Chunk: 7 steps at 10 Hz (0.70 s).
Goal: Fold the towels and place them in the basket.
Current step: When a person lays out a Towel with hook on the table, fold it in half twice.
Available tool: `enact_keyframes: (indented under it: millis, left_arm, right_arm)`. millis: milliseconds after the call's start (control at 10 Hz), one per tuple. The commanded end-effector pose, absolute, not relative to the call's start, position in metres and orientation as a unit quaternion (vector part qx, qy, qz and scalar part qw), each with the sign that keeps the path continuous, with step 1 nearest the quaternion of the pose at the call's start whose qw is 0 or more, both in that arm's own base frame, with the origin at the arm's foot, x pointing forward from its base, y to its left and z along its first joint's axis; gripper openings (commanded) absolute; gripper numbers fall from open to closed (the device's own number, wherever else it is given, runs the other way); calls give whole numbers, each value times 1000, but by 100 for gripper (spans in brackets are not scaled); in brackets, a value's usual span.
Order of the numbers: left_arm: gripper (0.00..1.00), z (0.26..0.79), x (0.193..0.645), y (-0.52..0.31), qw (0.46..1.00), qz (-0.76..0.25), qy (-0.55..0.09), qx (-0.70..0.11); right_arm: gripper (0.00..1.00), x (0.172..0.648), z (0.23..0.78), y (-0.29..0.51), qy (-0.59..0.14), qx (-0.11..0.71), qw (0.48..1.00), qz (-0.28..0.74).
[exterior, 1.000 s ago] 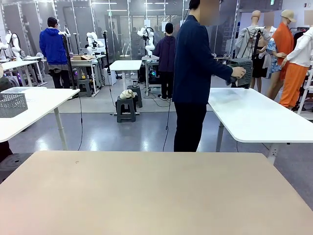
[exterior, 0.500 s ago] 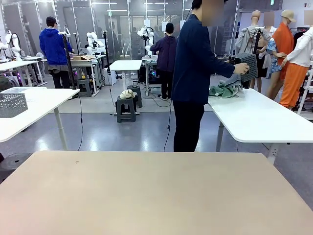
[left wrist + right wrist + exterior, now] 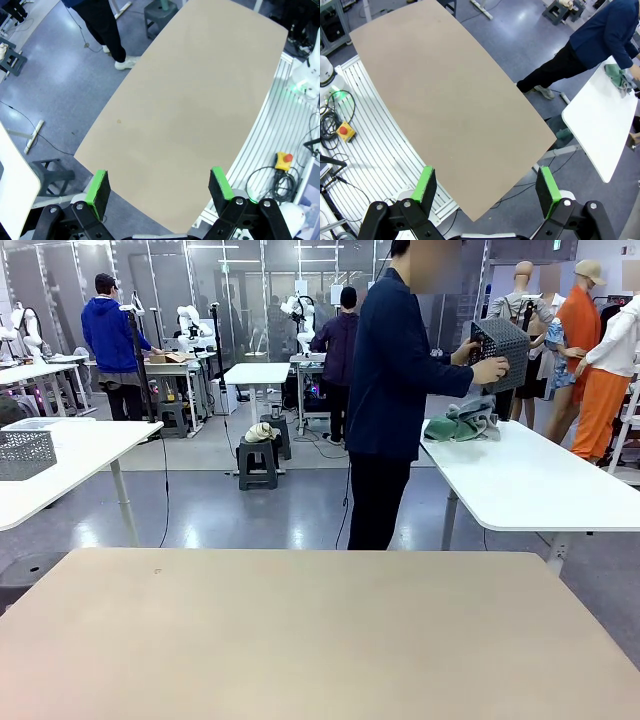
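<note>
Across the room, a person in a dark navy top (image 3: 395, 370) stands at a white side table (image 3: 530, 480) and holds the dark grey mesh basket (image 3: 500, 340) up at chest height in both hands. Below it, the towels (image 3: 462, 425) lie in a crumpled heap on that table, a mint green one with a paler one on top. The right wrist view shows the heap (image 3: 620, 77) at the person's hands. My left gripper (image 3: 159, 186) hangs open high above the bare beige table (image 3: 190, 100). Over the same table (image 3: 445, 100), my right gripper (image 3: 486, 185) is open too, with nothing between its fingers.
A second grey mesh basket (image 3: 25, 453) sits on a white table at the left. A dark stool (image 3: 258, 462) carries a small cloth bundle. Red stop buttons (image 3: 283, 161) (image 3: 345, 131) and cables lie on the slatted base beside the beige table.
The person has lifted the basket from the white table up to chest height. The towels have appeared in a heap on that table. Both grippers hold still.
</note>
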<state>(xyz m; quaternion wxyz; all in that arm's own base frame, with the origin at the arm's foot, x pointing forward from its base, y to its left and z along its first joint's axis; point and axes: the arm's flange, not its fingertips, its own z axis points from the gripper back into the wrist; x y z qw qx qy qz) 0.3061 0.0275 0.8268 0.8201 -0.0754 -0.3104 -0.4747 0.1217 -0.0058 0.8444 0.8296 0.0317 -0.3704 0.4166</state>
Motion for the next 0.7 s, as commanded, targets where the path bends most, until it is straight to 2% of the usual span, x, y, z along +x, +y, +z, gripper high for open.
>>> enact_keyframes:
  millis: [0, 600]
  left_arm:
    - [100, 827, 305, 26, 815, -481, -313, -80]
    - [100, 827, 305, 26, 815, -481, -313, -80]
  right_arm:
    - [100, 117, 846, -7, -375, 33, 826, 419]
    - [100, 117, 846, -7, -375, 33, 826, 419]
